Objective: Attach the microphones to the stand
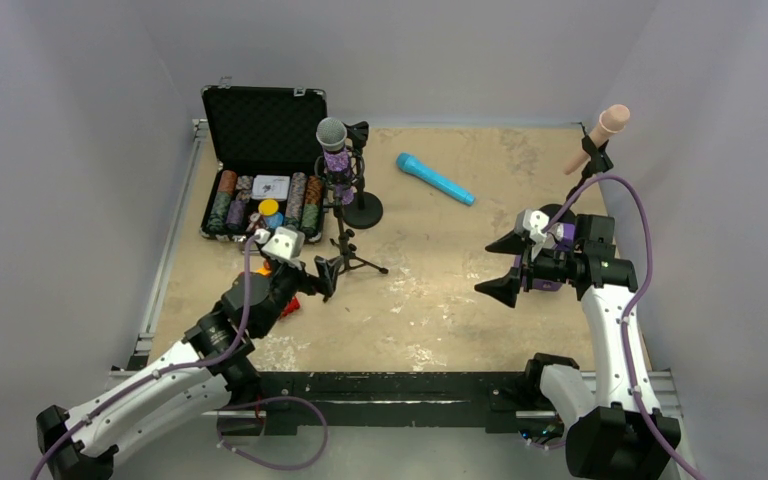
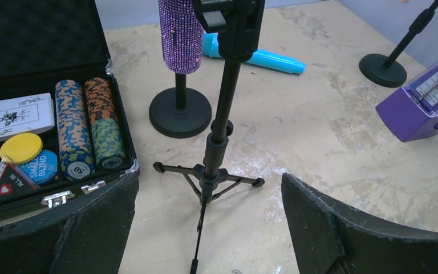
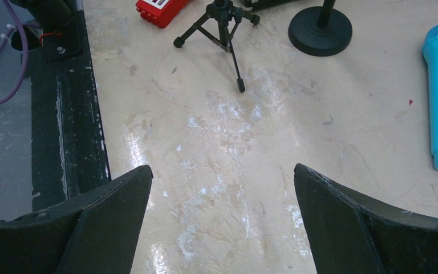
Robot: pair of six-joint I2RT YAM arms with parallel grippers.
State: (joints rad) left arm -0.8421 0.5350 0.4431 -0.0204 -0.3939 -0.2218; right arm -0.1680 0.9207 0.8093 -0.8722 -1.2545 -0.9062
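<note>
Left pincer (image 1: pixel 315 282): released, fingers spread wide, grasping nothing. Held high over tan scuffed tabletop (image 1: pixel 440 310), just in front of slim black tripod stand (image 2: pixel 217 142). Pole and splayed feet framed between the two fingers in left wrist view; no contact visible.

Right pincer (image 1: pixel 483 268): likewise released, fingers far apart, nothing between them. Pointed leftward from right side of table, well apart from tripod. Only worn tabletop directly below in right wrist view.

Glittery purple stick microphone with silver mesh head (image 1: pixel 335 150): upright in mount on top of black tripod, just in front of round-base stand (image 2: pixel 180 111) and close beside open case.

Bright blue plastic stick microphone (image 1: pixel 435 179): lying flat on tabletop toward far side, head toward far left, right of round base, touching no stand.

Pale pink stick microphone (image 1: pixel 597 135): clipped in thin black stand (image 1: pixel 592 165) at far right corner, tilted, head up and to the right. Lower pole hidden behind right arm in top view.

Open black hard case (image 1: pixel 260 130) at far left: foam-lined lid raised, rows of multicoloured poker chips (image 2: pixel 85 131) inside, white card deck (image 2: pixel 16 116) alongside.

Purple wedge-shaped box (image 2: pixel 419 103) near right arm. Small red block (image 3: pixel 159 8) beside tripod feet, close to left arm.
</note>
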